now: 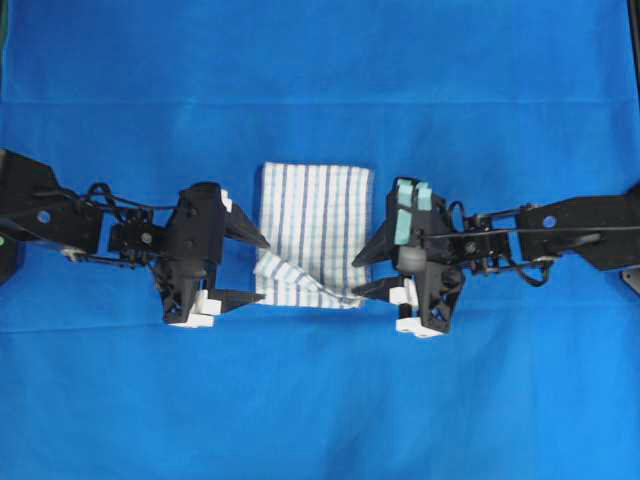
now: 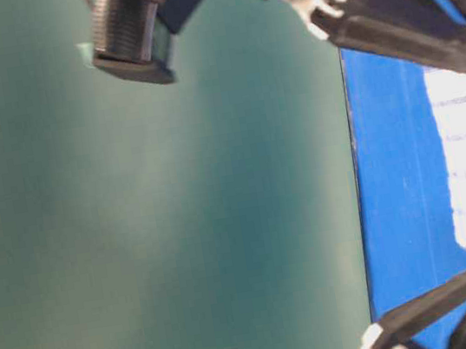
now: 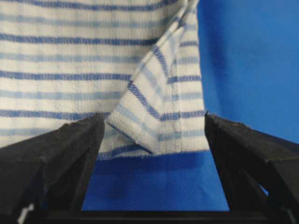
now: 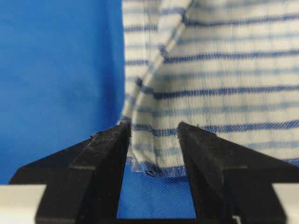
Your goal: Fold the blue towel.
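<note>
Blue-striped white towel [image 1: 316, 215] on blue tablecloth [image 1: 320, 400], no legible writing; left pincer [image 1: 247, 268] released, right pincer [image 1: 368, 275] released.

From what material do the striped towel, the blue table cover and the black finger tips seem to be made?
The rectangular white towel with dark-blue stripes looks like matte woven cotton: ribbed threads and a stitched hem show. The solid-blue tablecloth seems a finer, smooth woven fabric with a tiny diagonal weave. The left pincer has black fingers that look like matte foam or rubber with rough, crumbly edges; which one is unclear.
</note>
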You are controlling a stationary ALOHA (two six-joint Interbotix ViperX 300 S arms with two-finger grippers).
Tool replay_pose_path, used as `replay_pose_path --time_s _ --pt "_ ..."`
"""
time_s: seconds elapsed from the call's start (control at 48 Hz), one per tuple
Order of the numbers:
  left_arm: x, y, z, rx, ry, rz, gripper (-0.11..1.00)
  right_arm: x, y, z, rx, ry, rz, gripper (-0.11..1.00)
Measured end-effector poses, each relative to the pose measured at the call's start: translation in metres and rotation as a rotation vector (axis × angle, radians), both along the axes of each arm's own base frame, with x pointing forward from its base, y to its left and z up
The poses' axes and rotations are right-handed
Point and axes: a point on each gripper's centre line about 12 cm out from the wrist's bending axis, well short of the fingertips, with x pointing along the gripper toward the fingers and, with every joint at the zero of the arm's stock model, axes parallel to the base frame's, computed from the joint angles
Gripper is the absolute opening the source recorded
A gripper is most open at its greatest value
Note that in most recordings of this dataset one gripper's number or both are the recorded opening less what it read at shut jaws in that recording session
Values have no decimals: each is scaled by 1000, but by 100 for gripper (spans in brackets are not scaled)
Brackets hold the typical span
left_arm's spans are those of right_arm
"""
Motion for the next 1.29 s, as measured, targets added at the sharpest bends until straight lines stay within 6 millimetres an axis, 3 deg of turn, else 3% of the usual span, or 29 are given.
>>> replay_pose_path --time_s 0.313,0.521,0.751,1.001,1.293 --pt "-25 2 66 -10 -98 -4 79 -29 -3 74 -31 -108 30 51" --pt "-62 5 105 -23 -241 -7 78 -73 -15 108 -68 -196 23 51" --pt "-106 13 128 -35 -383 9 77 -123 -24 134 -114 -331 21 51" --pt "-144 24 130 -34 -479 48 77 -161 -31 125 -139 -385 7 51" --pt "-169 26 111 -32 -493 54 77 -185 -37 81 -143 -371 -13 51"
